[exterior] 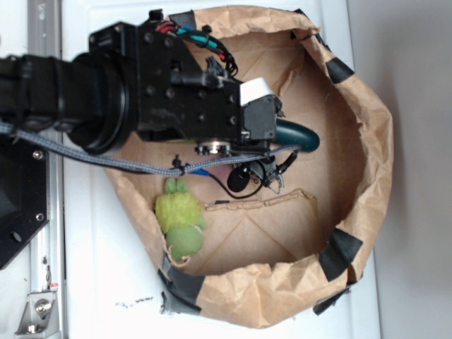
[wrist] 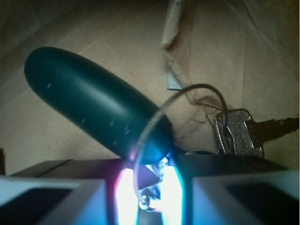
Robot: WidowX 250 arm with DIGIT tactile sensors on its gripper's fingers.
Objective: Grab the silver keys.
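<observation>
Nearest the wrist lens, the hand (wrist: 150, 197) appears clamped on the dark green fob (wrist: 93, 101) end of the silver keys (wrist: 239, 133) (inside the paper bag (exterior: 367, 141)). Judged light, rigid, slippery, loosely jointed; fob offers the firmest hold.

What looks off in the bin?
The cardboard floor has a ragged tear running beside the silver keys; its flap edge is lifted. The keys' dark green fob sits at the gripper, wire ring looped over it.
</observation>
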